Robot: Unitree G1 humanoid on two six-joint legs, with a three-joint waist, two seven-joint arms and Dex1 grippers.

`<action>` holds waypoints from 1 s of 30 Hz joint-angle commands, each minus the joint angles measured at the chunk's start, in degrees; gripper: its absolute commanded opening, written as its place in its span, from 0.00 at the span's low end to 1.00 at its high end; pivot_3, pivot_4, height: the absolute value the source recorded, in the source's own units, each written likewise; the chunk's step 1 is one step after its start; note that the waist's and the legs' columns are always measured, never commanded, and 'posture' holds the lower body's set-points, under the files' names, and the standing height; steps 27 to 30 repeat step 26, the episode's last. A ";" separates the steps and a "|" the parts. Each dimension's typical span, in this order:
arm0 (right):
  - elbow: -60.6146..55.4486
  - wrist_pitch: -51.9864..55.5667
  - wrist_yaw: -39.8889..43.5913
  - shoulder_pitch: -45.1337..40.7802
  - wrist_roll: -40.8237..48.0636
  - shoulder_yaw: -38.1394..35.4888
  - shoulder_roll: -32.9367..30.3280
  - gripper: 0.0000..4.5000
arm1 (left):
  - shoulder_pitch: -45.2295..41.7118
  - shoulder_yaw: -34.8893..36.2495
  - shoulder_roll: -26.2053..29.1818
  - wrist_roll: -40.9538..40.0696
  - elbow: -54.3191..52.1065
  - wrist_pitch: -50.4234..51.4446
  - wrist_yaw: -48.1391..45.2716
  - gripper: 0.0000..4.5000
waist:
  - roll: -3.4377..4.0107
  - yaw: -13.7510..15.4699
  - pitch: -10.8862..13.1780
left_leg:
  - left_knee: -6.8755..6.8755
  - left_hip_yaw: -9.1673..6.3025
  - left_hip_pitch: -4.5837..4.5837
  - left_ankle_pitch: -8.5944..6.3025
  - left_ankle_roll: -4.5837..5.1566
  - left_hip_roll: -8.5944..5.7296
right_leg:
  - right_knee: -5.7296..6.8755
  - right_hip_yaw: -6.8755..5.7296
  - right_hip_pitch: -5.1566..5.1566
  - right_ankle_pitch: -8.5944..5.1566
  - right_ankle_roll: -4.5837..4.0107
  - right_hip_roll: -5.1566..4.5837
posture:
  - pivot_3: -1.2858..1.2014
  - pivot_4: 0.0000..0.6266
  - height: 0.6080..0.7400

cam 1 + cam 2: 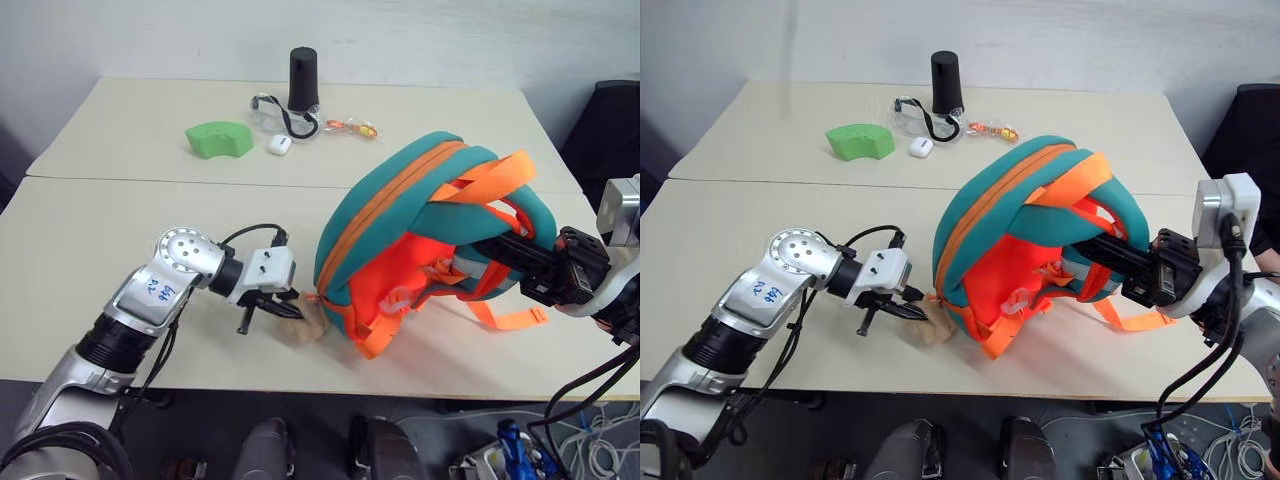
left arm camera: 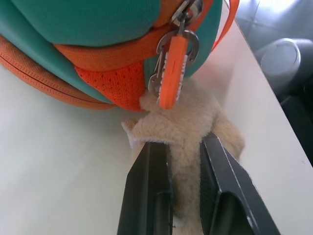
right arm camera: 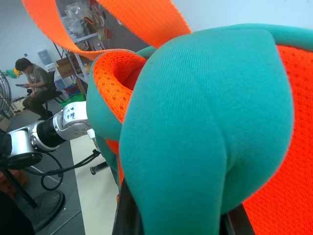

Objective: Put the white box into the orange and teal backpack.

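The orange and teal backpack (image 1: 400, 200) stands tilted on the near table, its orange mesh back and straps facing me. My right gripper (image 1: 478, 250) reaches in from the right and is shut on a padded teal shoulder strap (image 3: 195, 127). At the pack's lower left corner a tan plush bear (image 2: 182, 120) lies on the table, hanging by an orange clip (image 2: 172, 68). My left gripper (image 1: 284, 308) is shut on the bear, with plush squeezed between its fingers (image 2: 149, 176). The white box is out of view.
On the far table sit a green curved block (image 1: 219, 138), safety glasses (image 1: 275, 112), a black cylinder (image 1: 303, 78), a tiny white pebble-like case (image 1: 279, 144) and a small orange item (image 1: 352, 127). A black chair (image 1: 612, 120) stands far right. A person (image 3: 32, 85) sits beyond the tables.
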 commanded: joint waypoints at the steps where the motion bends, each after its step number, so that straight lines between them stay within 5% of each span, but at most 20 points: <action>1: -2.16 -0.53 1.79 1.31 -1.65 -1.29 -1.97 0.00 | -0.45 3.37 0.47 -4.14 -0.98 5.67 -1.37 0.07 | 0.00 -0.01 0.00 | 0.00 0.00 0.00 0.00 -0.01 0.00 | 0.01 -0.01 0.00 0.00 0.00 0.01 | 0.52 0.24 1.00; 2: -2.31 -0.23 2.37 2.11 -2.71 -1.09 -2.73 0.15 | -0.79 4.77 1.15 -6.02 -1.14 7.33 -2.57 0.14 | 0.00 -0.04 0.00 | 0.00 0.00 -0.01 0.00 -0.01 0.01 | 0.01 -0.01 -0.01 0.00 0.00 0.02 | 0.52 0.24 1.00; 10: -1.57 -2.03 13.32 11.98 -14.06 -6.37 -9.64 0.73 | -1.72 12.95 8.58 -16.05 -2.52 16.33 -10.37 0.72 | 0.00 -0.17 0.00 | 0.00 0.00 -0.03 0.00 -0.03 0.03 | 0.00 -0.03 -0.03 0.00 0.00 0.11 | 0.52 0.24 1.00; 14: 4.08 -1.67 21.84 18.00 -18.78 -16.38 -13.76 1.00 | 0.34 18.81 15.32 -21.01 -3.31 20.15 -14.30 0.99 | 0.00 -0.16 0.01 | 0.00 0.01 -0.02 0.00 -0.02 0.00 | -0.01 -0.02 -0.01 0.00 0.00 0.14 | 0.52 0.24 1.00; 23: 13.65 7.32 37.19 24.93 -20.30 -36.56 -20.56 1.00 | 1.52 29.02 26.25 -25.14 2.89 20.86 -15.73 0.99 | 0.02 -0.21 0.02 | -0.01 -0.01 0.05 -0.06 -0.09 0.09 | -0.07 0.01 0.00 -0.04 -0.07 0.08 | 0.52 0.24 1.00; 30: 14.64 9.40 37.54 23.84 -19.67 -38.27 -20.64 1.00 | 2.19 29.40 26.97 -23.91 3.74 18.65 -14.66 0.99 | 0.02 -0.22 0.02 | -0.02 -0.02 0.07 -0.12 -0.16 0.13 | -0.08 0.00 0.00 -0.08 -0.13 0.06 | 0.52 0.24 1.00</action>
